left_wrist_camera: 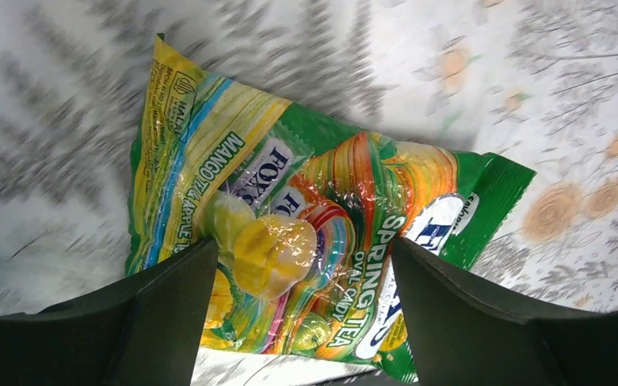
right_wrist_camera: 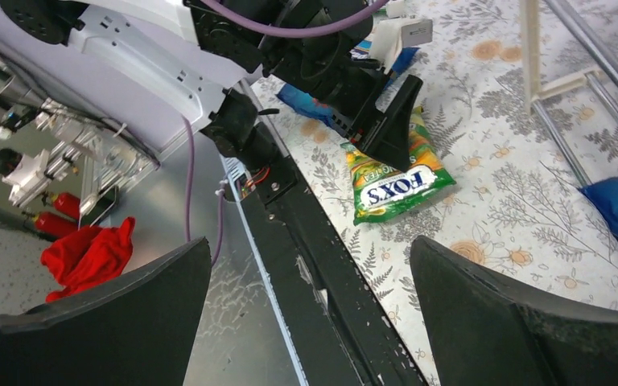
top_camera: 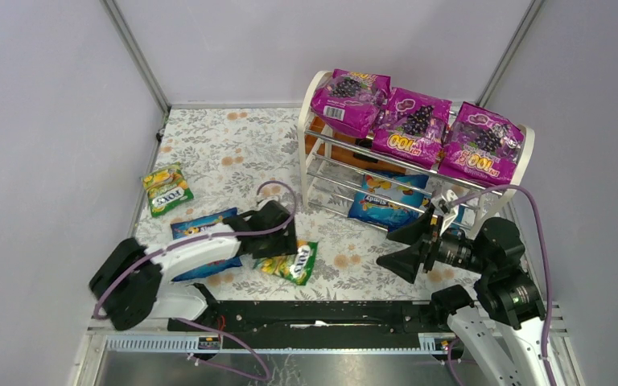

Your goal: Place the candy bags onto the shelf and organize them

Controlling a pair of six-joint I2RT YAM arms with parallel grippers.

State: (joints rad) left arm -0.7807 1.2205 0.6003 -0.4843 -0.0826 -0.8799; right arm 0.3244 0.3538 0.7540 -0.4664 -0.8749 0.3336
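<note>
shelf: one three-tier rack (top_camera: 303, 129), set at the far right of the floral table (top_camera: 233, 145)
magenta bags: three counted, (top_camera: 349, 100), (top_camera: 412, 129), (top_camera: 479, 145), laid side by side along the top tier, edges overlapping
green bags: two counted, both on the table and none on the shelf
green bag 1: (top_camera: 166, 190) laid flat near the left wall, well apart from the shelf
green bag 2: (left_wrist_camera: 346, 209) laid flat near the front edge, under the left gripper, crumpled, candies seen through the film
blue bags on table: one counted (top_camera: 201, 225), partly covered by the left arm, just beside green bag 2
blue bags on shelf: blue packaging (top_camera: 390, 203) seen on a lower tier; one or two overlapping, count cannot be told
left gripper: (left_wrist_camera: 302, 257) fingers held apart, one at each side of green bag 2; bag not clamped, contact cannot be told
right gripper: (right_wrist_camera: 310, 249) fingers spread wide, nothing held between them; held off the table in front of the shelf, pointed toward the left arm
middle tier: bare rods seen, contents not made out
</note>
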